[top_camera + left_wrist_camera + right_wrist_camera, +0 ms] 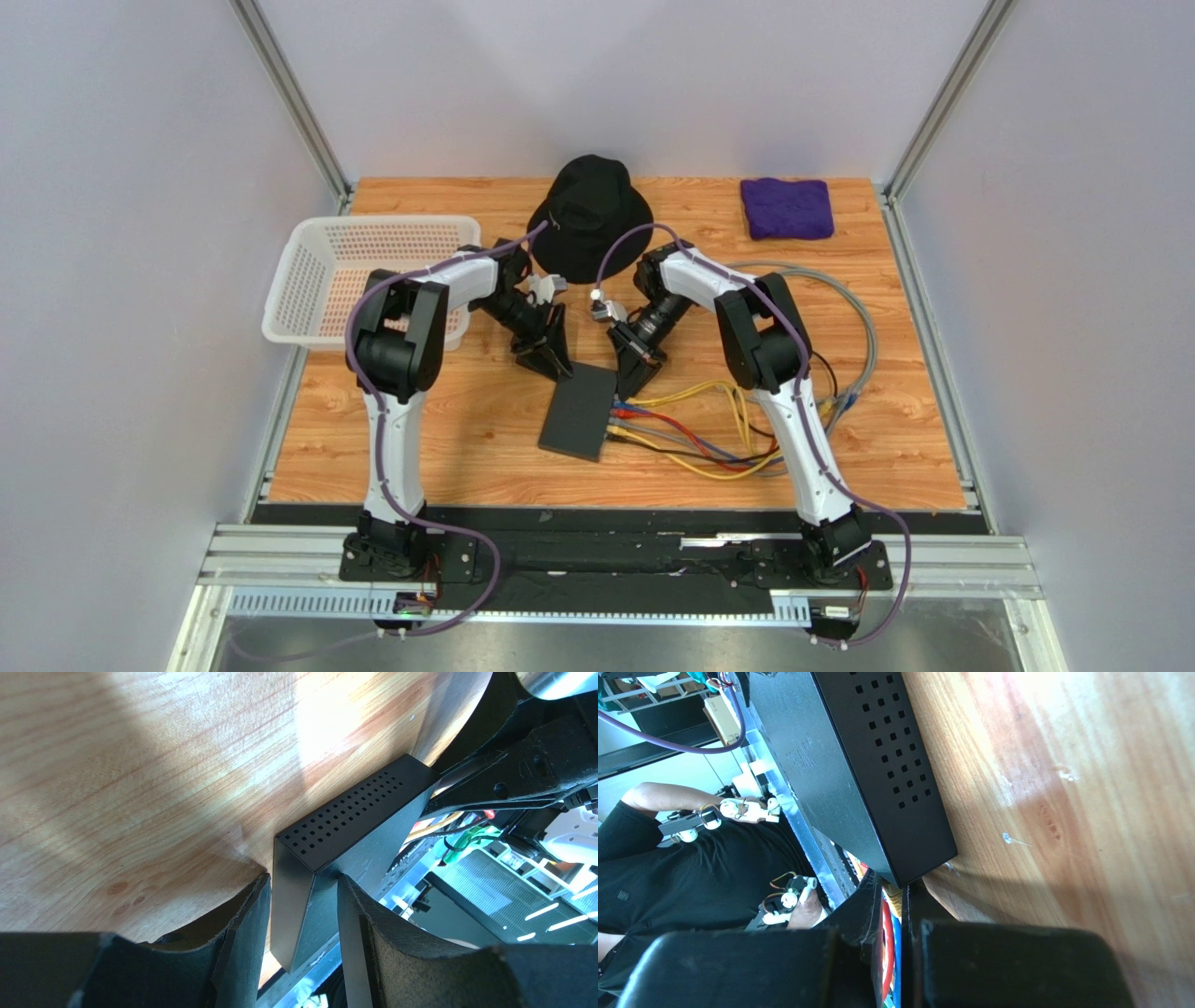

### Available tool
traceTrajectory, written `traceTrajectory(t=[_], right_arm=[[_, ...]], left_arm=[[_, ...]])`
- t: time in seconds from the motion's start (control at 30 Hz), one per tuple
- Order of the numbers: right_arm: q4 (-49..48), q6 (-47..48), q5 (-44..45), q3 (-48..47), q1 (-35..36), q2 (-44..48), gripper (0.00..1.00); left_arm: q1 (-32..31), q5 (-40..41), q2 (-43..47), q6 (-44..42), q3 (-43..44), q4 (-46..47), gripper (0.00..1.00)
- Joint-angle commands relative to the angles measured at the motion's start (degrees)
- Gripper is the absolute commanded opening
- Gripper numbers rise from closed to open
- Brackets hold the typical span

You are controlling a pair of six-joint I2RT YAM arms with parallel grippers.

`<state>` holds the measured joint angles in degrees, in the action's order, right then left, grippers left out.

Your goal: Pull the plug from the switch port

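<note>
The switch point(578, 415) is a flat matte-black box lying on the wooden table between my arms. Yellow, red and blue cables point(697, 434) run out of its right edge. My left gripper point(551, 359) is closed over the switch's far left corner; in the left wrist view point(303, 882) its fingers press on either side of the switch point(351, 812). My right gripper point(630, 375) is at the switch's far right corner point(864, 763). Its fingers point(895, 885) are nearly together around a yellow plug point(895, 897) at the switch's edge, with red and blue cables behind it.
A black bucket hat point(592, 210) lies just behind both grippers. A white basket point(368, 273) stands at the far left and a purple cloth point(787, 206) at the far right. A grey cable point(859, 329) loops on the table right of my right arm.
</note>
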<state>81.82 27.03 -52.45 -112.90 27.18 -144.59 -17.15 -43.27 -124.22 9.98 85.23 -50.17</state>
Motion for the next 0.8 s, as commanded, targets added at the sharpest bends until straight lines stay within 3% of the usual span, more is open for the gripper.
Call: traceTrajectory(t=[0.0,0.07,0.23,0.5,0.63,0.77], right_arm=[[1.32,4.00,13.34,1.81,-0.63,-3.76,0.00],[1.59,3.30,10.09,1.46,-1.16,-3.77,0.00],[-0.17,2.77,12.28,1.45,-2.56,-1.22,0.00],[-4.20,2.68,10.16,0.49,-7.31,15.62,0.00],[-12.37,-0.48,21.91,3.21,-8.98,21.18,0.00],[-15.99,-3.12,34.23,2.07,-12.23,20.41,0.00]], left_arm=[[-0.08,6.09,-3.04,-2.07,0.29,2.01,0.49],[-0.08,6.09,-3.22,-2.07,0.37,1.83,0.49],[0.01,5.91,-3.57,-2.16,0.90,1.39,0.49],[0.80,6.18,-2.95,-3.03,3.36,0.87,0.49],[0.97,6.26,-2.87,-3.12,3.89,1.22,0.49],[1.50,6.61,-2.78,-3.39,5.21,1.04,0.49]])
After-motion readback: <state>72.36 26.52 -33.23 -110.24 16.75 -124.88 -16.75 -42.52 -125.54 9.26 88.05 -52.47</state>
